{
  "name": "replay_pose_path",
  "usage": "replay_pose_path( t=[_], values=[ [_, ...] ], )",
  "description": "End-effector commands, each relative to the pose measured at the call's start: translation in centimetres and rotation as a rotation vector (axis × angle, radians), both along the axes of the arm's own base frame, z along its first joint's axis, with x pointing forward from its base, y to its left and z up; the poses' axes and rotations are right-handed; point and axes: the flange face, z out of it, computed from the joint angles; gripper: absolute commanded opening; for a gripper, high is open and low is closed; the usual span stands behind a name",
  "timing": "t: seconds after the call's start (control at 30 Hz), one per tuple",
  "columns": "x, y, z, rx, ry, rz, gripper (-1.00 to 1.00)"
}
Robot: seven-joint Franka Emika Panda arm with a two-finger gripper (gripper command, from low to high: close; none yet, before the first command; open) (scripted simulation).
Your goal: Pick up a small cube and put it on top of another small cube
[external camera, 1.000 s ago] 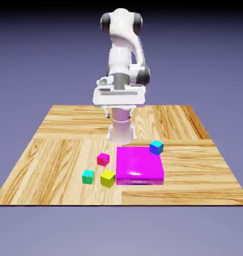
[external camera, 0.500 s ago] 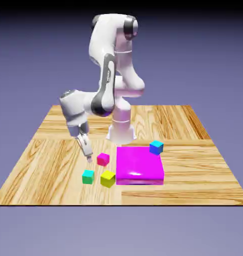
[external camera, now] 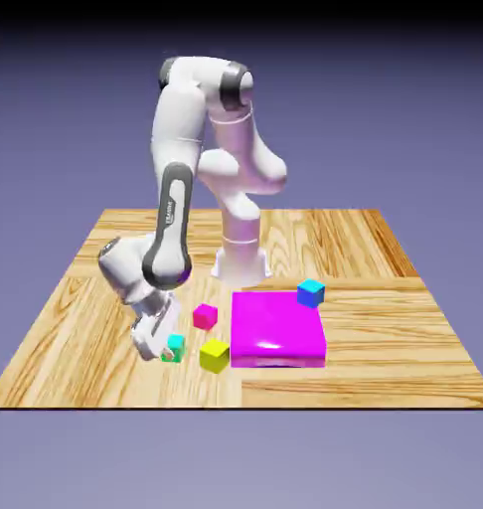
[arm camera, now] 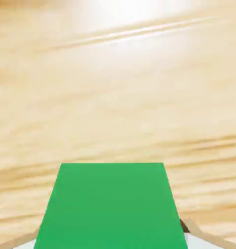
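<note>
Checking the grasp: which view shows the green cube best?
The hand view: the green cube fills the lower frame, large, sitting between the finger tips against wood. In the exterior view only a small teal-green corner shows beside the gripper, which hides part of it; jaws are shut on it.

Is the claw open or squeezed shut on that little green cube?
Shut on it. In the hand view the green cube fills the space between the claw's tips; in the exterior view the claw sits right down on it.

A green cube [arm camera: 110, 206] fills the lower middle, clamped between the gripper [arm camera: 110, 238] (tips barely showing) above the wooden table [arm camera: 115, 87].
</note>
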Motion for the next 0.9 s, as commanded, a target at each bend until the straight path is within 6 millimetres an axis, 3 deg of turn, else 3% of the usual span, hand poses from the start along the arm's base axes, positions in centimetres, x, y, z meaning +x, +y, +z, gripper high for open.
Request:
replay_pose_path(
  t=[0.0,0.1,0.23,0.33,0.47,0.5,0.57,0.73,0.77,0.8,0.83,0.87],
  values=[
    [0.1,0.3,1.2,0.003,-0.001,0.022,-1.0],
    [2.9,9.2,4.2,0.045,-0.042,0.35,-1.0],
    [3.1,20.8,7.9,0.071,-0.067,0.789,-1.0],
    [0.9,28.7,10.4,0.066,-0.063,1.114,-1.0],
    [-4.4,37.1,12.9,0.022,-0.021,1.535,-1.0],
    [-5.9,38.7,13.4,0.003,-0.004,1.636,-1.0],
    [-6.4,39.2,13.5,-0.003,0.002,1.665,-1.0],
    [-8.7,39.4,7.0,-0.003,0.002,1.665,-1.0],
    [-8.7,39.4,7.0,-0.003,0.002,1.665,-1.0],
    [-8.7,39.4,7.0,-0.003,0.002,1.665,1.0],
    [-8.7,39.4,7.0,-0.003,0.002,1.665,1.0],
    [-8.1,39.4,8.3,-0.002,0.001,1.665,1.0]
  ],
)
